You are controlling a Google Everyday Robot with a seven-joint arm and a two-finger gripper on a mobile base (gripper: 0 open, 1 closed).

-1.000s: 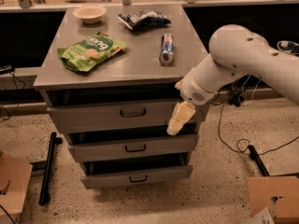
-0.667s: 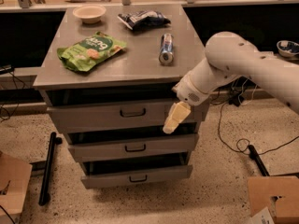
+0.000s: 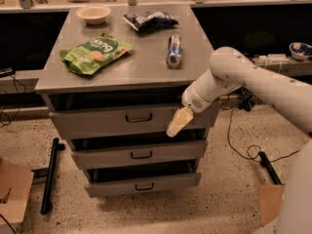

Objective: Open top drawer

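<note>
The cream-tipped gripper [image 3: 178, 123] on the white robot arm [image 3: 243, 79] has shifted a little to the left along the cabinet front since the earlier frame, closer to the handle. It now hangs tilted, tip down and to the left, in front of the right part of the wide grey metal top drawer [image 3: 97, 122]. It is well to the right of the small dark bail handle [image 3: 139, 117] and is not on it. Whether the gripper is open or closed cannot be told; it appears to hold nothing.

The top drawer sits directly under the grey metal cabinet top [image 3: 131, 72], with a dark gap above its front. Below it are the shorter grey middle drawer [image 3: 139, 154] and the narrowest grey bottom drawer [image 3: 144, 185], each with its own dark handle.

On the cabinet top lie a green snack bag [image 3: 95, 52], a dark blue and white crumpled bag [image 3: 150, 21], a can on its side [image 3: 173, 51] and a pale round bowl [image 3: 93, 13].

On the speckled floor, a black pole [image 3: 51, 175] lies left of the cabinet beside a brown cardboard box [image 3: 12, 191], and black cables [image 3: 243, 147] trail to the right. Nothing lies between the gripper and the handle.
</note>
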